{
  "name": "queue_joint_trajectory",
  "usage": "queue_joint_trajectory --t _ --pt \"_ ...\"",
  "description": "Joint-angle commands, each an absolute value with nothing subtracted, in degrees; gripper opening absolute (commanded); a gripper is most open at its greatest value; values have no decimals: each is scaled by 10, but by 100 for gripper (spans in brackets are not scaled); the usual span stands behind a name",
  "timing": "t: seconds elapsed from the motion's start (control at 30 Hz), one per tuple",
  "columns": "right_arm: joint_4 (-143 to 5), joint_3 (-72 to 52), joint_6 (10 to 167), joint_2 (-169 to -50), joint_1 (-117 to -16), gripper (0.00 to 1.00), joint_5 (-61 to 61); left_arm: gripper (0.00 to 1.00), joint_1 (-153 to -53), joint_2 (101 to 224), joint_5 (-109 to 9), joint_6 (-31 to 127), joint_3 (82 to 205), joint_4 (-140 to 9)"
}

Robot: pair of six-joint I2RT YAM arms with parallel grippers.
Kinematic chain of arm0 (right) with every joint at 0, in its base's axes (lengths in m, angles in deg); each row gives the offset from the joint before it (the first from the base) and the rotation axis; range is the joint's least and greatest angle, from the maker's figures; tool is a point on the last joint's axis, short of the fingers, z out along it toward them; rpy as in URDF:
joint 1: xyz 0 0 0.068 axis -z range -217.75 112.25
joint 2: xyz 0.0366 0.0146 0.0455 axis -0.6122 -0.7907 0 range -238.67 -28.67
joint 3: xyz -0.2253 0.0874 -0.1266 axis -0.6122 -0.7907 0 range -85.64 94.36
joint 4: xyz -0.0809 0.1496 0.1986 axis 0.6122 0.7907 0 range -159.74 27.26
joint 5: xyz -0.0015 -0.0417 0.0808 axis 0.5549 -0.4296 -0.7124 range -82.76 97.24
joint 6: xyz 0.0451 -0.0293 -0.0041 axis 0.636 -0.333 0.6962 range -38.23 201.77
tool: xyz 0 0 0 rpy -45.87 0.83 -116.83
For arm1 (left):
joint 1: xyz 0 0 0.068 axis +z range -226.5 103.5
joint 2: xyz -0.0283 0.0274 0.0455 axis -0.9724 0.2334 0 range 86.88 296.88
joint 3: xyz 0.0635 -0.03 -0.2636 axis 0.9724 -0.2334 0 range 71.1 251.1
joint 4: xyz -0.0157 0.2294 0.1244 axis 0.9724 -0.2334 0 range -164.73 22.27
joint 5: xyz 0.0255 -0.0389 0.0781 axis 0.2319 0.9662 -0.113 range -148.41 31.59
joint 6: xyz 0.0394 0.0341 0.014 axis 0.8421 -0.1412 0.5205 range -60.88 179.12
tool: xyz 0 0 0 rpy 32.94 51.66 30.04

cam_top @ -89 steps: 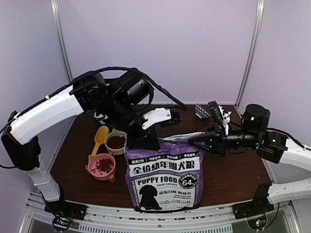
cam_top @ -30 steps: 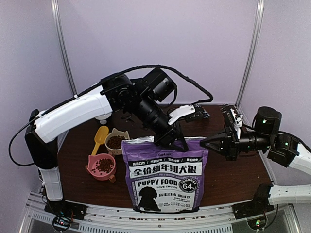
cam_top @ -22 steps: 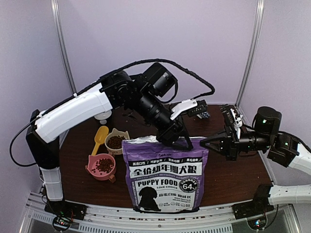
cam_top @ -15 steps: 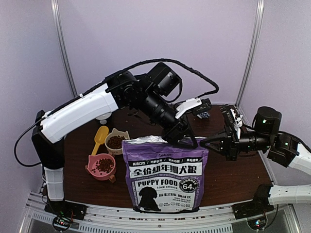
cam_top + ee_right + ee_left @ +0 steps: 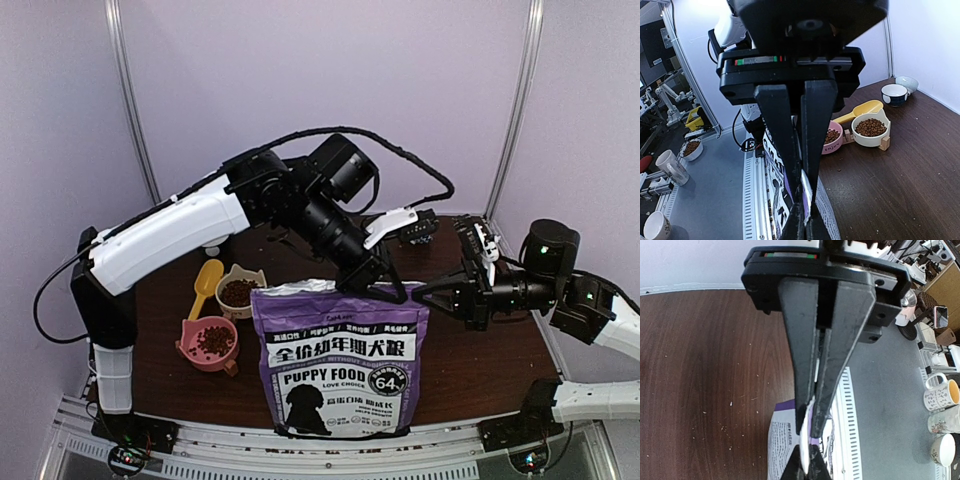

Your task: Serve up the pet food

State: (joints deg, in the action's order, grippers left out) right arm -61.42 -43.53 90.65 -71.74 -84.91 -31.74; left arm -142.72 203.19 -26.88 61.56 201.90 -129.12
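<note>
**Ana:** What just changed?

**Ben:** The left claw [image 5: 388, 292] moved. A moment ago it was nipping the top of the bag [image 5: 338, 365] more to the left. It let go for a blink, slid right and nipped again.

**Ana:** So is it pinching now?

**Ben:** Yes. Its two fingers are pressed together on the thin top edge of the bag. Its own camera shows a white bit of that edge stuck between them.

**Ana:** And the right claw [image 5: 422, 292]?

**Ben:** It has stayed put. It pinches the bag's top right corner, just beside the left claw.

**Ana:** Where is the food [image 5: 215, 340]?

**Ben:** Some is in the pink bowl [image 5: 188, 350], on the left and near. More is in the white bowl [image 5: 240, 313], just behind it. The scoop [image 5: 207, 278] lies next to the white bowl.

**Ana:** What does that mean for the job?

**Ben:** I think the scooping is done. The bag's top looks flat, so the claws seem to be squeezing it shut bit by bit. The left claw is almost at the right end, so not much is left.
</note>
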Motion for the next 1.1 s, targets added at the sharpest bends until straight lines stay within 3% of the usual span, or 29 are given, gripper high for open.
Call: queue_joint_trajectory --t 0.0,0.07,0.2,0.23,0.3,0.47,0.5,0.57,0.6,0.63,0.7,0.87,0.97,1.07 --pt "-624 -426 898 -705 -847 0 -321 13 -1426 2026 -301 636 2043 -1314" --pt "-622 -426 897 -700 -846 0 -317 21 -1426 2019 -312 640 2041 -1322" --pt "-619 -427 897 -695 -845 0 -315 21 -1426 2009 -320 644 2030 -1334" --pt "-618 -427 896 -695 -845 0 -315 19 -1426 2007 -320 644 2026 -1335" --pt "-619 -427 897 -695 -845 0 -315 0 -1426 2004 -317 645 2019 -1336" --pt "-619 -425 897 -694 -844 0 -314 0 -1425 1996 -337 652 2015 -1342" --pt "-617 -425 897 -694 -844 0 -313 0 -1425 1994 -349 653 2015 -1346" --pt "-614 -424 896 -692 -843 0 -312 14 -1422 1987 -359 655 2015 -1353" --pt "-613 -424 896 -690 -844 0 -311 15 -1419 1985 -360 655 2013 -1356" --pt "-613 -424 896 -689 -844 0 -310 14 -1417 1982 -361 655 2010 -1359" --pt "-611 -424 896 -688 -843 0 -309 0 -1415 1975 -362 658 2002 -1360" --pt "-613 -424 896 -686 -842 0 -305 0 -1415 1965 -374 664 1988 -1367" --pt "-613 -423 896 -682 -843 0 -302 16 -1414 1963 -390 666 1987 -1378" --pt "-612 -424 896 -680 -842 0 -300 15 -1412 1956 -402 667 1981 -1383"
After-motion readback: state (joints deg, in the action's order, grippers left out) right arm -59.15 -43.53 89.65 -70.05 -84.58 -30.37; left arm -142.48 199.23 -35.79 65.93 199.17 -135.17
